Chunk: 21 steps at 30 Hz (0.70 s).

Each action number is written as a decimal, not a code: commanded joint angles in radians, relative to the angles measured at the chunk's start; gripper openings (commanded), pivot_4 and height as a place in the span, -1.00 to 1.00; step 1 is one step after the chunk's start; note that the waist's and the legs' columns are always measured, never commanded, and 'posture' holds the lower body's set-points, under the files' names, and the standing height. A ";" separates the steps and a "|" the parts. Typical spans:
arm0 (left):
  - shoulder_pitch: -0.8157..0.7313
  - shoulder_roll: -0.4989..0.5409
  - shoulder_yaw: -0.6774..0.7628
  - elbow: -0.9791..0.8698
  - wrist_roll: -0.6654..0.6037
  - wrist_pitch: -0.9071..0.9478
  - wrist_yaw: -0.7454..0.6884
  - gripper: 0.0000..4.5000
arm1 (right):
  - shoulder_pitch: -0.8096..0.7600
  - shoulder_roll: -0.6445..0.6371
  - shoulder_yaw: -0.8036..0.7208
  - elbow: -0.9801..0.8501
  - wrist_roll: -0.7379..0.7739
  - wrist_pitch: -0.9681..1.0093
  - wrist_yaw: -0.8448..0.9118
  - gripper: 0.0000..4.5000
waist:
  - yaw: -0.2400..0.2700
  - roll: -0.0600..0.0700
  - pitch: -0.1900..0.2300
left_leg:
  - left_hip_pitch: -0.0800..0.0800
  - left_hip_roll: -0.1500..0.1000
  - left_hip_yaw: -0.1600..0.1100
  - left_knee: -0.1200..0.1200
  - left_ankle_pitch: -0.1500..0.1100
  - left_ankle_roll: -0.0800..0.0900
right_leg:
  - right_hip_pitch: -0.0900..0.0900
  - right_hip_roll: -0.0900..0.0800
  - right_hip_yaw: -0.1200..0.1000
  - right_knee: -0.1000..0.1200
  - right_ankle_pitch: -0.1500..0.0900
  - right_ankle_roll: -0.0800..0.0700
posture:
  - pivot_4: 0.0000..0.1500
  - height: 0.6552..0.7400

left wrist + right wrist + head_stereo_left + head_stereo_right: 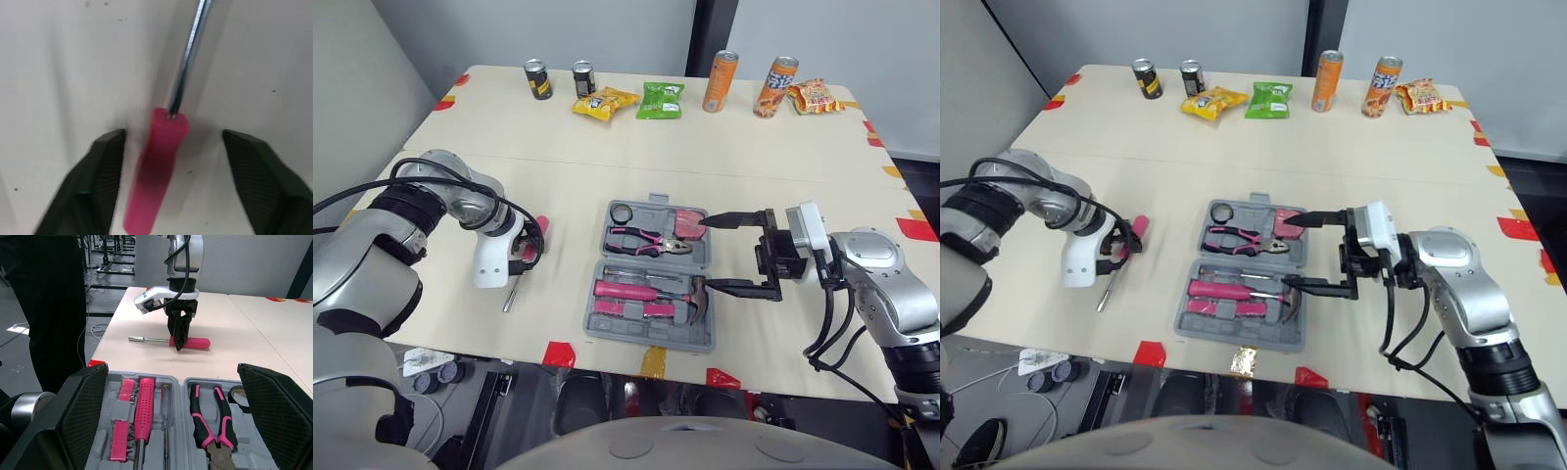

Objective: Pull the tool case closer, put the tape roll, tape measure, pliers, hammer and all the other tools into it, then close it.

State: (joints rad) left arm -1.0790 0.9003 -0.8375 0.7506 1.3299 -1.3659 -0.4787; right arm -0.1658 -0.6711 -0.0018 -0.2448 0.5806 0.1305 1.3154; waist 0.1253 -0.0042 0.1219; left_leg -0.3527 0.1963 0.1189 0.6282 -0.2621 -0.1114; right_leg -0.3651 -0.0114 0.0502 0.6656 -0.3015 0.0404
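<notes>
The left gripper (172, 139) was pictured low over a pink-handled screwdriver (159, 161), its fingers spread wide with the handle lying between them, not yet gripped. The open tool case (651, 340) lay well apart from it, just beside the wide-open right gripper (713, 255). Packing appeared to be in hand. Next, the handle would need to be clamped and carried to the case.

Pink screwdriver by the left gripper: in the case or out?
Out: screwdriver lies on the table, apart from the tool case, left gripper open around it.
</notes>
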 commanded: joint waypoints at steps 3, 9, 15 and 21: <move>-0.003 0.003 -0.017 0.002 0.003 0.012 0.054 -0.48 | 0.010 -0.027 -0.009 0.000 -0.019 -0.025 0.025 1.00 | 0.009 0.000 0.000 | 0.000 0.000 0.000 0.000 0.000 0.000 | 0.000 0.000 0.000 0.000 0.000 0.000 | 1.00 1.00; 0.007 0.011 -0.016 0.012 -0.018 0.011 0.047 -0.85 | 0.009 -0.044 -0.028 0.034 -0.021 -0.039 0.042 1.00 | 0.022 0.000 0.000 | 0.000 0.000 0.000 0.000 0.000 0.000 | 0.000 -0.001 0.000 0.000 0.000 0.000 | 1.00 1.00; 0.032 0.053 0.050 0.056 -0.246 0.010 -0.108 -0.85 | 0.014 -0.057 -0.041 0.048 -0.021 -0.050 0.047 1.00 | 0.021 0.000 0.000 | 0.000 0.000 0.000 0.000 0.000 0.000 | 0.000 0.000 0.000 0.000 0.000 0.000 | 1.00 1.00; 0.099 0.125 0.150 0.044 -0.768 0.252 -0.514 -0.85 | 0.029 -0.050 -0.039 0.039 -0.023 -0.052 0.041 1.00 | 0.024 0.000 0.000 | 0.001 0.001 0.002 0.000 0.000 -0.001 | -0.005 0.000 0.000 0.003 -0.001 -0.001 | 1.00 1.00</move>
State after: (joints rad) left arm -0.9749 1.0113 -0.7399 0.7992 0.7004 -1.2006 -0.8806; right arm -0.1385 -0.7179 -0.0231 -0.1889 0.5511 0.0910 1.3560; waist 0.1491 -0.0042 0.1219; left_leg -0.3516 0.1975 0.1206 0.6282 -0.2621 -0.1126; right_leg -0.3700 -0.0113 0.0508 0.6691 -0.3023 0.0391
